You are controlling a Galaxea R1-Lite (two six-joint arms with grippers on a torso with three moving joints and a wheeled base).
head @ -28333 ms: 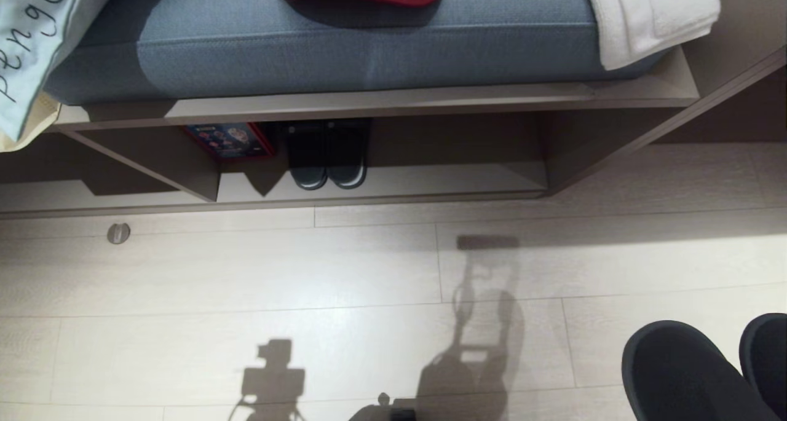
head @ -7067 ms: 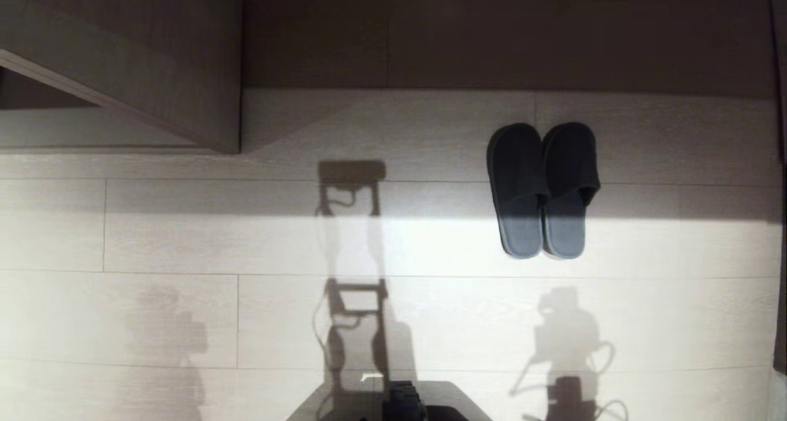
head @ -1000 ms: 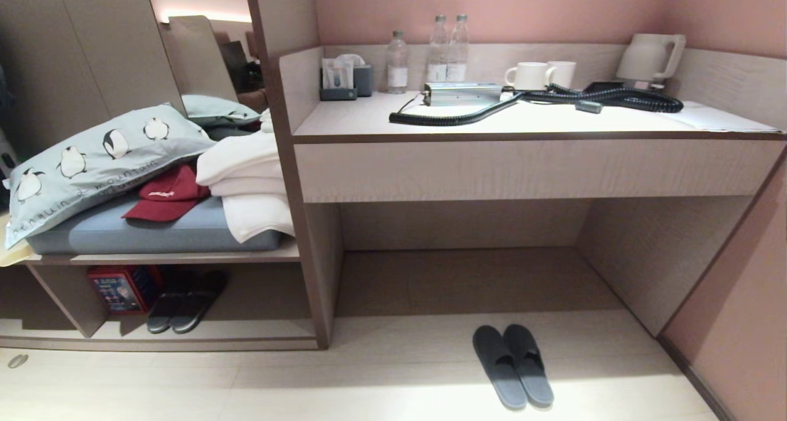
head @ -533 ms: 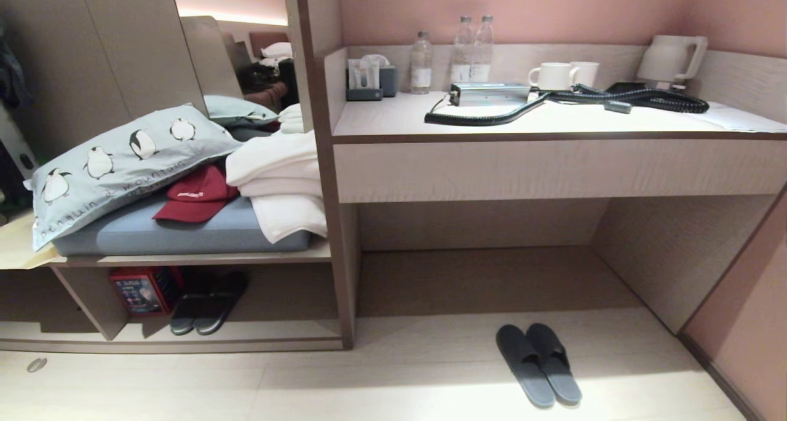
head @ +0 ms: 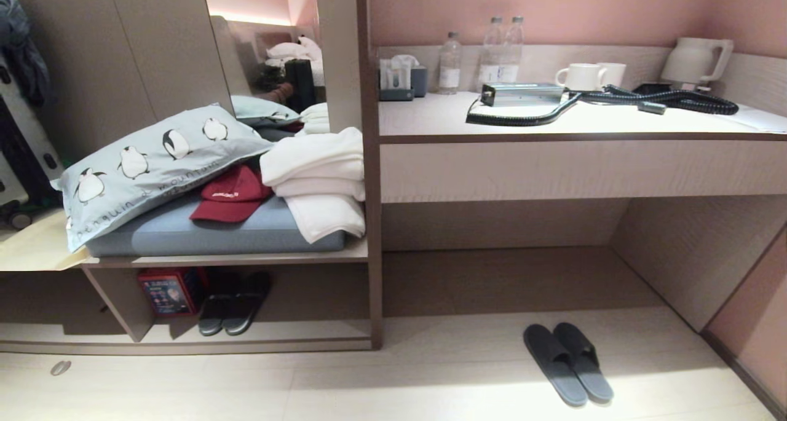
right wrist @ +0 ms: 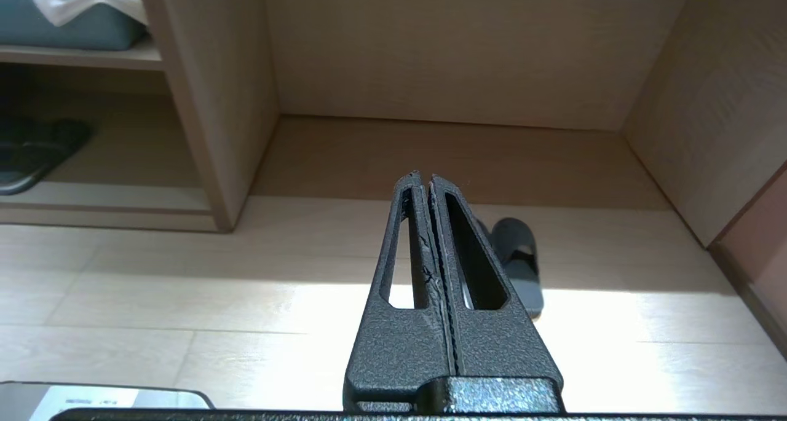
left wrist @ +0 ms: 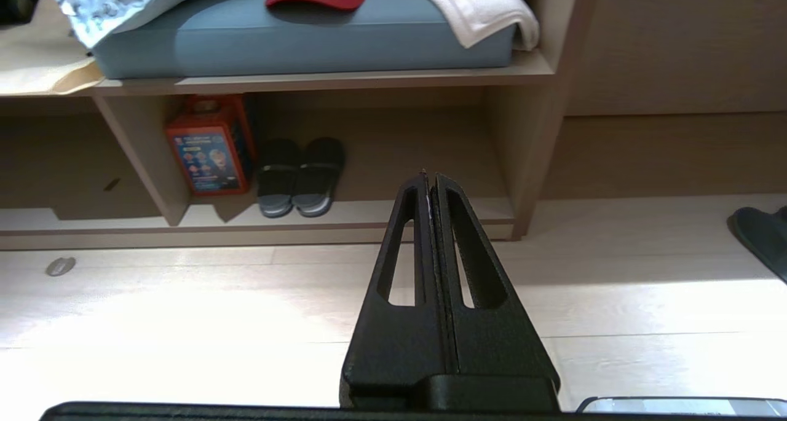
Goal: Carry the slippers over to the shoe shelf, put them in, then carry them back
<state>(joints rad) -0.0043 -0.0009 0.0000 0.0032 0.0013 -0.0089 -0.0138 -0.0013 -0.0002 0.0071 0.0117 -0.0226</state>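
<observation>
Lying paired on the floor before the desk [head: 553,163], the slippers [head: 569,362]; both pincers, left pincer [left wrist: 430,178] and right pincer [right wrist: 424,178], pressed together, empty; risk: confusing them with the black pair [head: 233,304] inside the shoe shelf [head: 246,341].

head high, wrists low, all facing shelf [head: 246,341]

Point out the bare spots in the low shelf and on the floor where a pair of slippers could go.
In the shoe shelf, the stretch between the black pair and the upright panel is bare. The floor between that panel and the slippers is open too. The shelf's far end is crowded: a red box stands right beside the black pair.
</observation>
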